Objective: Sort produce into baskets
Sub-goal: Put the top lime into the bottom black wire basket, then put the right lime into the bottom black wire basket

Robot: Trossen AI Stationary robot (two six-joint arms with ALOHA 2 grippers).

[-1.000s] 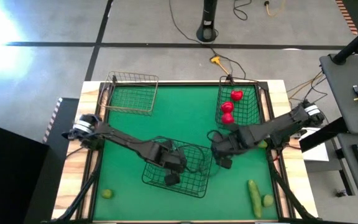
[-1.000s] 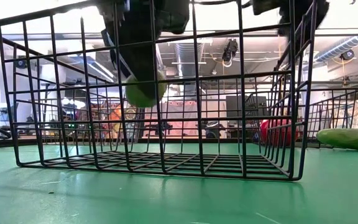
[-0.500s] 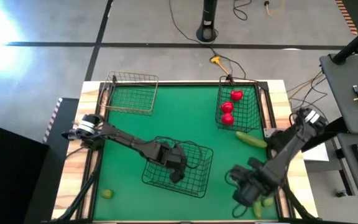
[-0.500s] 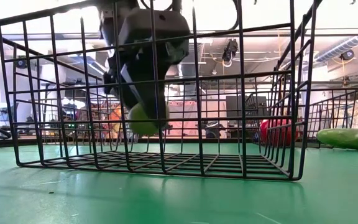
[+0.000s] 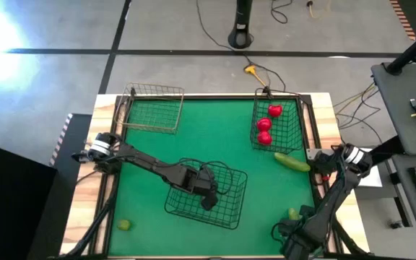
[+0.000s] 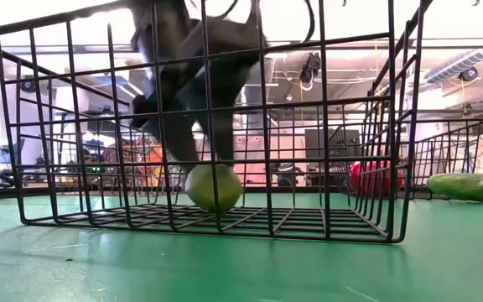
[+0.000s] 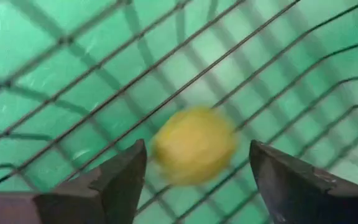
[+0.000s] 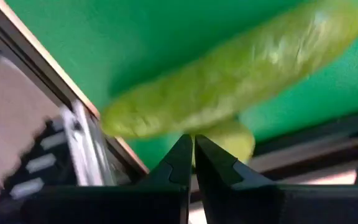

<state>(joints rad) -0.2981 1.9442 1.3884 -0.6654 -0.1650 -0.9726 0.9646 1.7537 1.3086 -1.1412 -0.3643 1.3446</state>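
Reaching down into the big basket [image 5: 206, 191] at the middle of the desk [image 5: 215, 137], my left tool [image 5: 208, 200] stands with its fingers [image 7: 120, 177] apart and nothing between them; a lime [image 6: 213, 187] sits just below the fingertips on the basket's wire floor, free of both pads; from my left wrist the same lime [image 7: 193, 145] shows between the two spread fingers, resting on the mesh. My right tool [image 5: 295, 242] is low at the near right corner of the desk, its fingers pressed together and empty; a cucumber [image 8: 235, 78] lies just ahead of the tips, with a second lime [image 8: 232, 138] right behind it; I cannot tell whether the tips touch either one. From above, only a bit of green [image 5: 292, 214] shows beside that arm. Farther off from my right tool, a second cucumber [image 5: 291, 161] lies just beside the right-hand basket [image 5: 289, 130], which holds three tomatoes [image 5: 266, 125]. Another lime [image 5: 124, 224] rests on the desk, well to the outer side of my left tool; a third basket [image 5: 150, 107] stands at the far left corner.
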